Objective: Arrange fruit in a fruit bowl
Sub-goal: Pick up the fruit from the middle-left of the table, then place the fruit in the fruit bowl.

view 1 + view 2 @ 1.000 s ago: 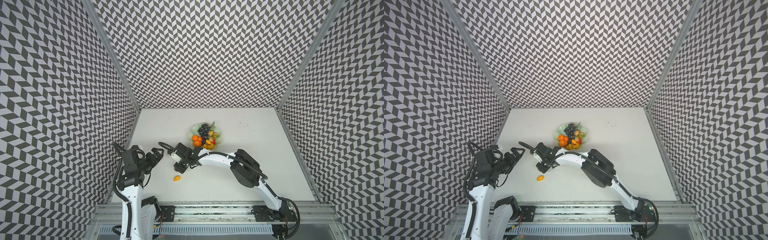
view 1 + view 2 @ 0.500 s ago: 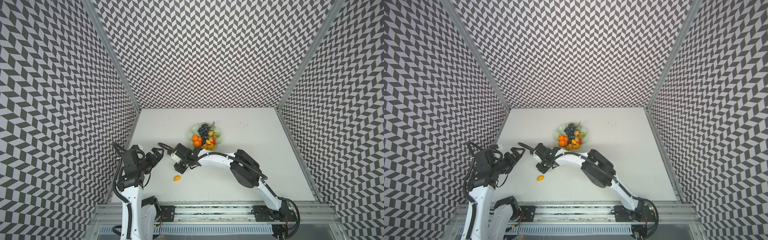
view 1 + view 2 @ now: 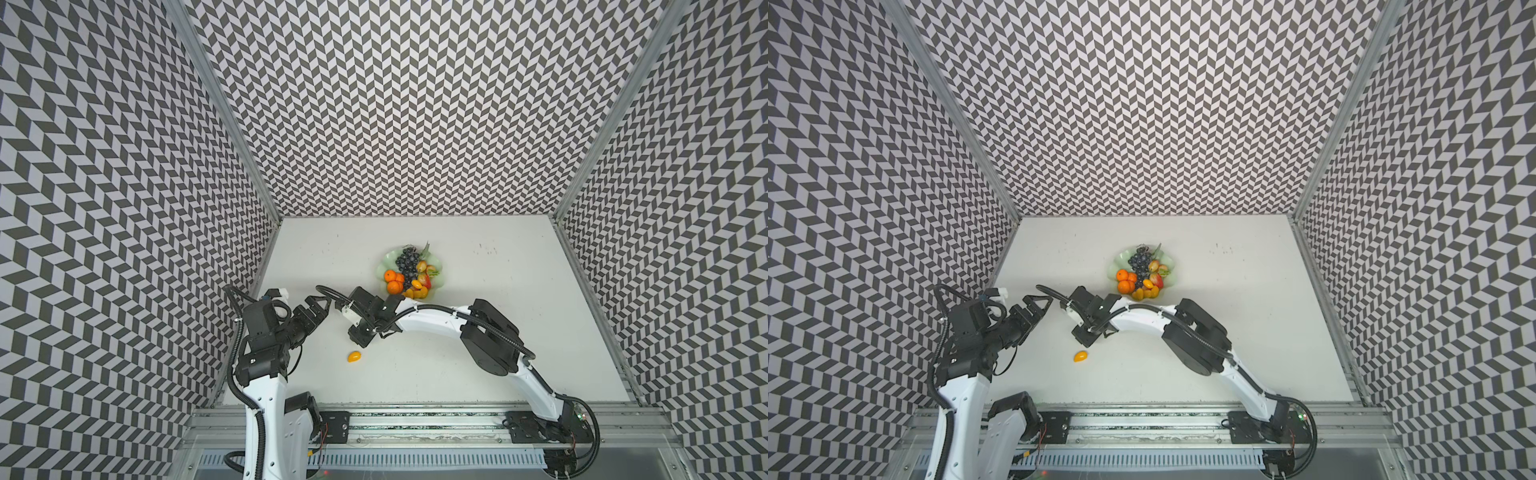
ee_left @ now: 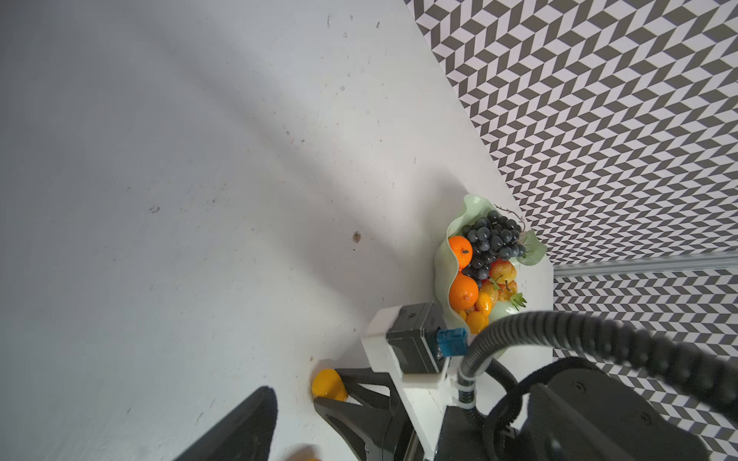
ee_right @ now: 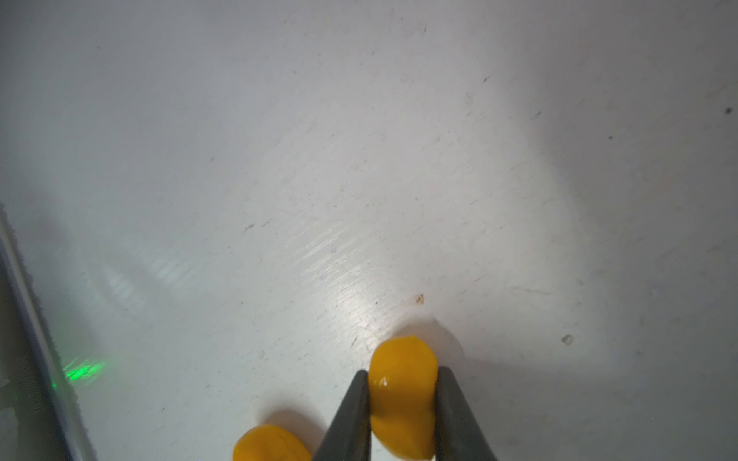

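Note:
The pale green fruit bowl (image 3: 439, 272) (image 3: 1119, 258) (image 4: 471, 204) stands mid-table, holding a dark grape bunch (image 3: 406, 264), tangerines (image 3: 392, 281) and other small fruit. My right gripper (image 5: 401, 373) (image 3: 360, 338) points down at the table in front of the bowl and is shut on a yellow-orange kumquat (image 5: 401, 395) (image 4: 329, 385), which is hidden in both top views. A second kumquat (image 3: 354, 356) (image 3: 1080, 356) (image 5: 271, 444) lies loose on the table just beside it. My left gripper (image 3: 322, 306) (image 3: 1042, 302) hovers open to the left, holding nothing.
Patterned walls close in the white table (image 3: 478, 332) at the left, back and right. A metal rail (image 3: 415, 419) runs along the front edge, carrying both arm bases. The right arm (image 3: 490, 336) arches over the table's middle front.
My right gripper's jaws have drawn together onto the kumquat. Both arms have hardly moved, and the loose kumquat lies where it was.

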Controlling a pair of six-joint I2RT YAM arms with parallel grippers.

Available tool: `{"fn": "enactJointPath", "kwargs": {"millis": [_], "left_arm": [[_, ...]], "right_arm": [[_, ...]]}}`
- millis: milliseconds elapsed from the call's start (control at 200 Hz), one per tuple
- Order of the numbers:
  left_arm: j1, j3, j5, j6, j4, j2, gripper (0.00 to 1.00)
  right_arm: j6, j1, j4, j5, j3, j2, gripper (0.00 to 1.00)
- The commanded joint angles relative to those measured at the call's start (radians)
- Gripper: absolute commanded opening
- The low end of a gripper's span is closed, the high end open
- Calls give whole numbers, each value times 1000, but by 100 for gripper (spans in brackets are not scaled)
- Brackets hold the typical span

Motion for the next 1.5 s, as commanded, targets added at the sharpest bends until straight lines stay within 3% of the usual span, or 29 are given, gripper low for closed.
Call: {"fn": "enactJointPath", "kwargs": {"millis": [0,195,351,786,941,1172,1497], "left_arm": [[3,-21,58,19,58,-7,99],[-38,-29,109,3,149,-2,100],[-133,-21,88,-16,216,12,100],[-512,-37,-127,-143,437,135,100],[-600,-28,-194,-172,506,191,100],[-632,-15,-245,-200,615,298,100],[-677,76,-241,-158,650,463,100]], "right_arm": [[6,7,9,13,-18,-91,24],[14,-2,36,20,-126,-199,24],[31,-18,54,39,-241,-304,23],[57,-163,107,39,-490,-567,23],[50,-251,109,14,-517,-622,23],[49,-340,102,-7,-475,-616,23],[47,-375,36,49,-312,-439,23]]}}
